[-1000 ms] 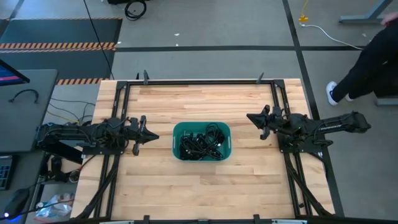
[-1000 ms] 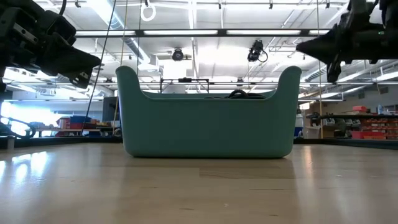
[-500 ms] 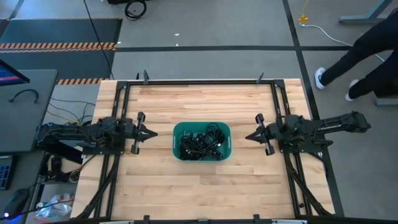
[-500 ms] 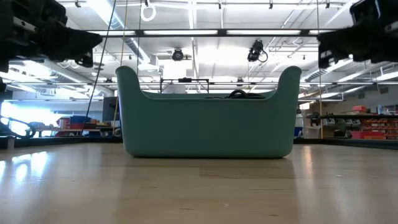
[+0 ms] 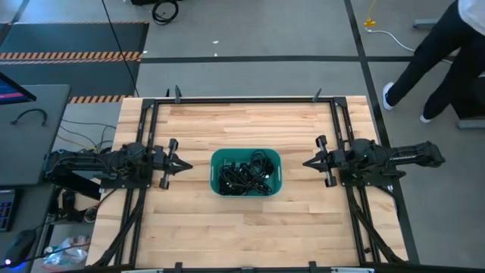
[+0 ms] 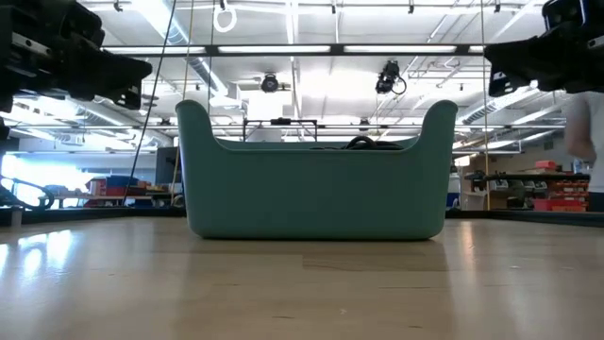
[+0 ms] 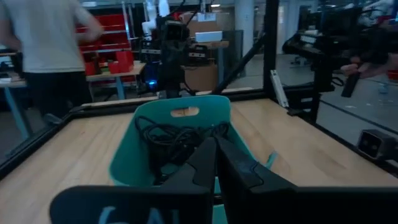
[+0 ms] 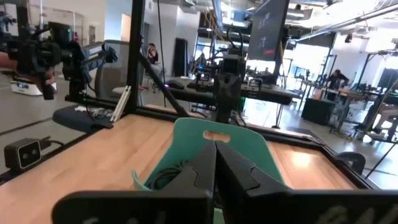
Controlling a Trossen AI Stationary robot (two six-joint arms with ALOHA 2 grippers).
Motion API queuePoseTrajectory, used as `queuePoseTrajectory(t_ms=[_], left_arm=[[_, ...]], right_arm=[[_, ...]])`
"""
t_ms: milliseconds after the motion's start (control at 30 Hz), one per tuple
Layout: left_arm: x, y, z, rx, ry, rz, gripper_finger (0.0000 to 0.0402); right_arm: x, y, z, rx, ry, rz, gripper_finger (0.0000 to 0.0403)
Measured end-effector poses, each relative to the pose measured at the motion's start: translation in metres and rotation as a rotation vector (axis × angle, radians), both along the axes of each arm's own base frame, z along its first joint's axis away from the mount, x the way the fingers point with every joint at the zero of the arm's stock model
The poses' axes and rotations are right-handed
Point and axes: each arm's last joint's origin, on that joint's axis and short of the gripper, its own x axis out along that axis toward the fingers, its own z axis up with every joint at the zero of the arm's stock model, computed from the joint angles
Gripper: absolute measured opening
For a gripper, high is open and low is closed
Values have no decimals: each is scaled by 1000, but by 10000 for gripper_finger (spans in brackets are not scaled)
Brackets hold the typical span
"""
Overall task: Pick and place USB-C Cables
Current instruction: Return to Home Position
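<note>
Plainly, left claw (image 5: pixel 183 164) and right claw (image 5: pixel 308 163) pressed together, empty, either side of the tub (image 5: pixel 246 151) of USB-C cables (image 5: pixel 244 176).

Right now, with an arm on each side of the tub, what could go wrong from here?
1. The cables are heaped in the tub, and the low view shows one poking above the rim. It might snag or spill if the tub is bumped.
2. A person is close to the table's right corner, near the right arm.
3. The left end effector and right end effector, both shut, point at the tub. A forward move could shove it.
</note>
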Motion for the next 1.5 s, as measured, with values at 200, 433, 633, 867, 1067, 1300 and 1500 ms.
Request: queuePoseTrajectory(t_ms=[200, 433, 633, 867, 1067, 1300, 1500], left_arm=[[0, 0, 4, 28, -47, -6, 21], [0, 1, 3, 35, -32, 16, 21], [0, 1, 2, 50, -29, 16, 20], [0, 1, 2, 46, -28, 16, 20], [0, 1, 2, 27, -27, 15, 21], [0, 1, 2, 27, -27, 15, 21], [0, 1, 2, 27, -27, 15, 20]], right_arm=[[-9, 0, 0, -6, -27, -2, 16], [-8, -1, -10, 5, 79, -27, 16], [-8, -3, -11, 13, 89, -95, 16], [-8, -4, -11, 35, 92, -111, 16], [-8, -4, -11, 35, 92, -111, 16], [-8, -4, -11, 35, 93, -111, 16], [-8, -4, -11, 36, 92, -111, 16]])
